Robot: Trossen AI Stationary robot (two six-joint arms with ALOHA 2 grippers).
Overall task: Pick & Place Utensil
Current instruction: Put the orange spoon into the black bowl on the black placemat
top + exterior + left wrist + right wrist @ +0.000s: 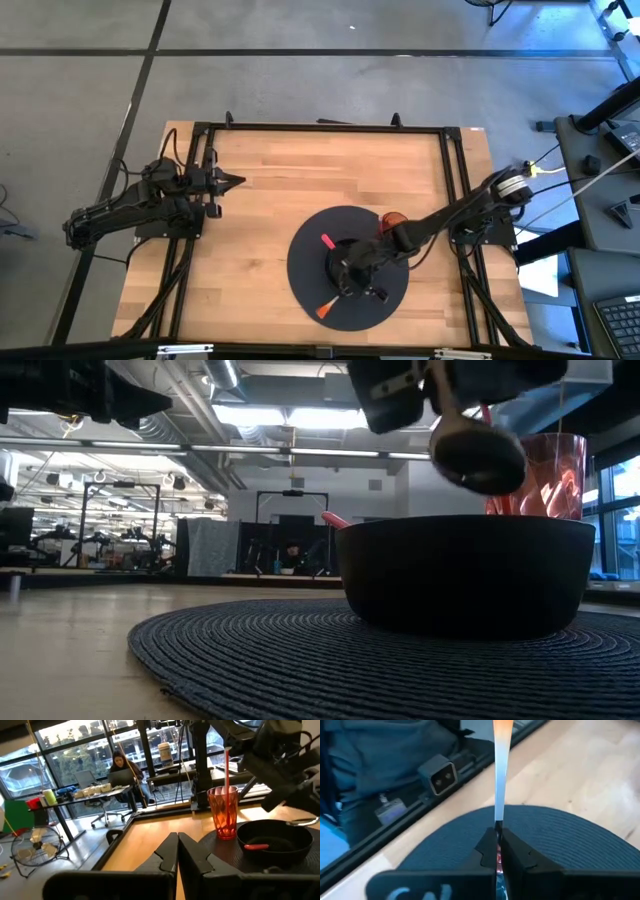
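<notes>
Right end effector [497, 851] clamped on orange-handled utensil [500, 775], handle pointing straight ahead, above round mat [580, 845]

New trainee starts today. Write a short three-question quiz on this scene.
1. Which gripper holds the spoon?
2. True or false: the bowl is empty.
3. The left gripper is: A) over the bowl; B) at the table's left side, off the mat; C) inside a cup.

Key:
1. the right gripper, shut on the handle above the bowl.
2. False: a red utensil lies in it.
3. B
</notes>
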